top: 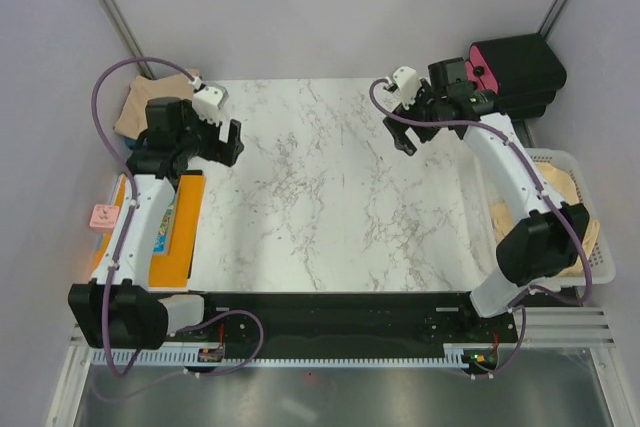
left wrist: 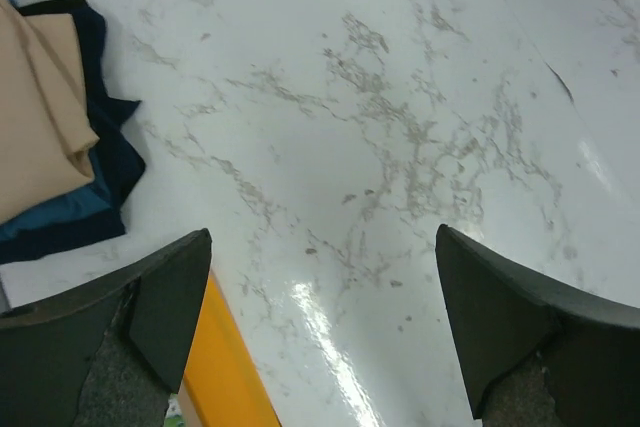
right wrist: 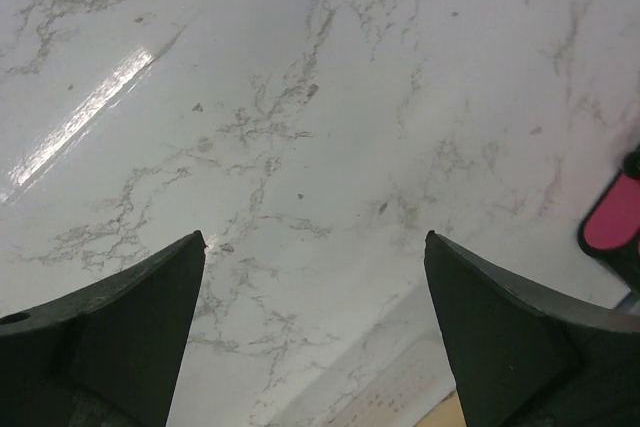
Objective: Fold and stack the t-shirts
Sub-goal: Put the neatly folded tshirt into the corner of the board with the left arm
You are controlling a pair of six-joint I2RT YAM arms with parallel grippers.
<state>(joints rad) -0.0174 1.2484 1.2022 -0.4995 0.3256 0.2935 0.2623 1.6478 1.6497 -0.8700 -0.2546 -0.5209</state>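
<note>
From above: a white marble table (top: 320, 217) with 2 arms reaching across it. Over the far left part, near the left edge, the left gripper (top: 218, 139), fingers spread wide and holding nothing. Over the far right part, the right gripper (top: 403, 127), likewise wide apart and empty. At the far left corner, a folded tan t-shirt (top: 135, 112), partly hidden behind the left arm. Just off the right edge, a white basket (top: 598, 247) with pale beige t-shirts (top: 562, 187) heaped loosely inside. Alongside the left edge, an orange book (top: 182, 237) lying flat under the left arm, and just outside it a small pink tag (top: 103, 215). Past the far right corner, a black and red box (top: 515, 67). From the left wrist: both fingers (left wrist: 150, 317) far apart over bare marble; at top left, the tan t-shirt (left wrist: 35, 117) lying folded on a folded dark blue t-shirt (left wrist: 105, 182), well apart from the fingers; a corner of the orange book (left wrist: 235, 367) just beside 1 finger. From the right wrist: fingers (right wrist: 120, 327) wide apart above bare marble, gripping nothing; at the right border, a bit of the black and red box (right wrist: 615, 217).
</note>
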